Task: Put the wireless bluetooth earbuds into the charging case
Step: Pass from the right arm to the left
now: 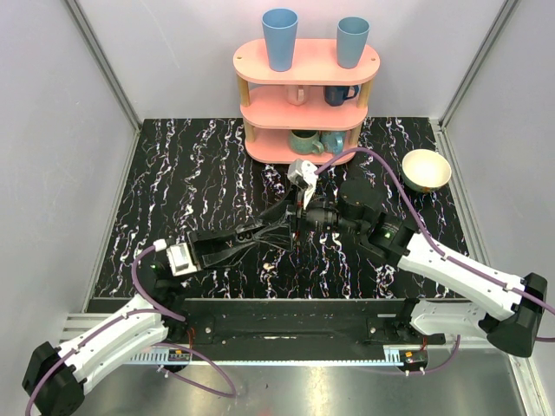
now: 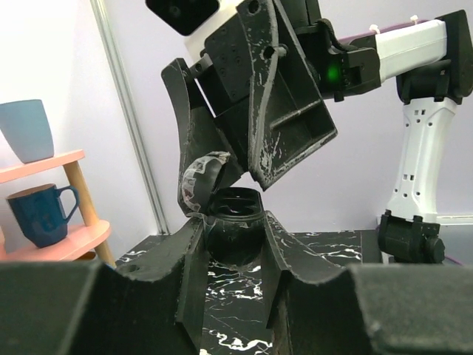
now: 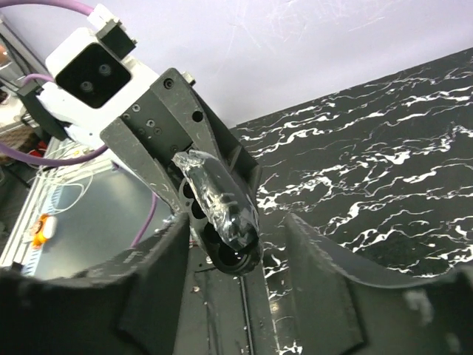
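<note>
Holding: left gripper [image 2: 233,255] clamped on the charging case [image 2: 235,214], lid open.
Right gripper [image 3: 238,244]: jaws apart, empty.
Handling: likely light, rigid, slick; squeeze the flat sides.

White shells are covering the left arm [image 1: 117,334] and right arm [image 1: 455,269], black joints [image 1: 520,316] showing at the ends. Purple cables [image 1: 386,173] are looping along both. Black fingers [image 2: 292,111] are carrying white scuffs. Green LED [image 2: 334,72] is glowing; screws [image 3: 168,83] are dotting the plate under the white wrist camera [image 3: 89,70].
</note>
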`<control>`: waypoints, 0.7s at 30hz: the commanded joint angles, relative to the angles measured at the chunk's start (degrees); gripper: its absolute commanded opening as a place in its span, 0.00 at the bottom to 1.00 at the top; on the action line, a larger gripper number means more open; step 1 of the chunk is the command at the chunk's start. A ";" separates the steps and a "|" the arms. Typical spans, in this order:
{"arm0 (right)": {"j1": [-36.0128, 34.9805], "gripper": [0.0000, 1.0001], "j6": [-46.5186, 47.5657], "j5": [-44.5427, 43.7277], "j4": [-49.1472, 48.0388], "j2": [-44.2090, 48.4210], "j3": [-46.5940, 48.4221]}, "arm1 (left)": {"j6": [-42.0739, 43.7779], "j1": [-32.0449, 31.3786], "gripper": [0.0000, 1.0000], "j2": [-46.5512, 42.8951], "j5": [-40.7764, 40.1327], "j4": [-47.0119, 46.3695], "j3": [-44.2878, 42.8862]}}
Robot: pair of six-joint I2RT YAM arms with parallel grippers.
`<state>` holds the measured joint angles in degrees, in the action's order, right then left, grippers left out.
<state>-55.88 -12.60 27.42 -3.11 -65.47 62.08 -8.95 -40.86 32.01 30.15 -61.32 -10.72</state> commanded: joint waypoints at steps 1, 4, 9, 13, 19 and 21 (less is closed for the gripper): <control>-0.02 0.62 -0.23 -3.24 -0.58 2.54 -0.21 | 2.62 0.34 0.00 -0.98 -2.38 -1.53 -0.70; -0.02 0.68 -0.06 -4.74 -0.93 3.42 -0.65 | 3.15 0.34 0.00 -1.69 -3.43 -1.00 -0.35; -0.11 0.72 0.65 -6.93 -0.32 4.04 -0.47 | 3.50 0.34 0.00 -1.86 -3.69 -0.56 -0.27; -0.11 0.76 1.52 -11.59 0.21 6.67 -1.96 | 4.29 0.34 0.00 -2.48 -5.54 0.67 -0.18; -0.11 0.77 2.49 -22.04 2.76 13.70 -4.16 | 7.36 0.34 0.00 -6.08 -12.12 3.84 1.05; -0.02 0.75 1.54 -26.43 5.48 15.02 -4.95 | 8.16 0.34 0.00 -7.75 -14.49 4.54 1.40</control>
<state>-55.88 -11.14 11.00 -0.03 -53.87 57.76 -3.70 -40.71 26.85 22.22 -56.88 -10.17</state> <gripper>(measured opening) 0.765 0.328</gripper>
